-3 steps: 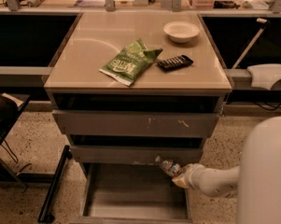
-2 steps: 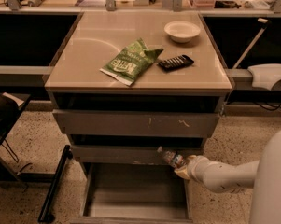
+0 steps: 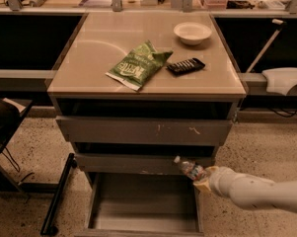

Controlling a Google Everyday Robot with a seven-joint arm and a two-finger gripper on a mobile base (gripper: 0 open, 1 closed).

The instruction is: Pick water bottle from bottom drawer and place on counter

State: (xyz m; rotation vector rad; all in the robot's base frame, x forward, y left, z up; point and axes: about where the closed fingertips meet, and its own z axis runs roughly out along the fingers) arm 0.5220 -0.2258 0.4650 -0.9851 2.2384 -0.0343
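The water bottle [image 3: 189, 168] is a small clear crinkled bottle, tilted with its cap toward the upper left. My gripper [image 3: 203, 179] is shut on its lower end and holds it in the air above the right side of the open bottom drawer [image 3: 143, 206], in front of the middle drawer's face. My white arm reaches in from the lower right. The drawer tray below shows nothing inside it. The beige counter [image 3: 89, 58] lies above, at the top of the cabinet.
On the counter lie a green chip bag [image 3: 138, 65], a black remote-like bar [image 3: 186, 66] and a white bowl [image 3: 192, 32]. The two upper grey drawers [image 3: 143, 131] stand slightly out. A black chair frame [image 3: 19, 147] is at the left.
My gripper has lifted the bottle up and to the right, out of the drawer's right side. The arm has drawn back toward the right.
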